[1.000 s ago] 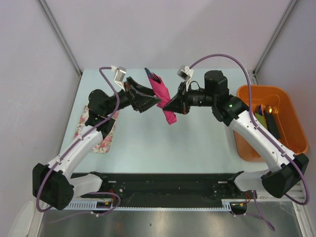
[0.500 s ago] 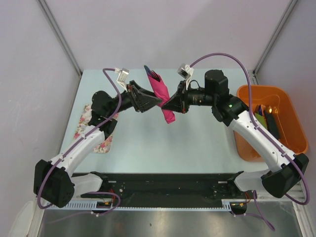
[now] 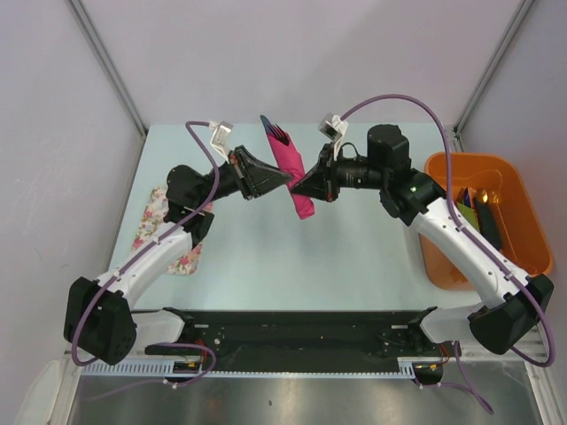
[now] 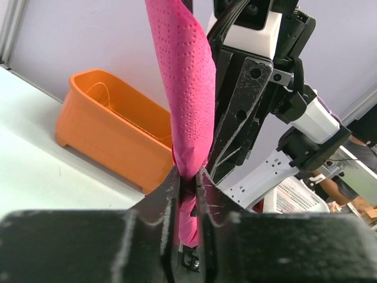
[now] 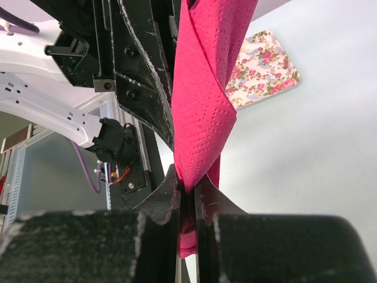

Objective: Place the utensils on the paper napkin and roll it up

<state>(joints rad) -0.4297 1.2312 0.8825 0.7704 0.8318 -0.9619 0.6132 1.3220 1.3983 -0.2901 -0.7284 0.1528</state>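
The left gripper (image 3: 286, 181) and right gripper (image 3: 296, 189) clamp the rolled paper napkin (image 3: 291, 164). At 12 o'clock the utensils (image 3: 276, 134) protrude; rolling appears nearly done.

The pale table (image 3: 266, 257) carries a floral mat (image 3: 147, 220) left and an orange tub (image 3: 469, 160) right.

We log an orange tub (image 3: 468, 160) at the right of the top view, sitting on the pale table (image 3: 266, 266), with green and black items (image 3: 485, 221) inside. A floral mat (image 3: 151, 217) lies flat at centre left, well apart from the tub.
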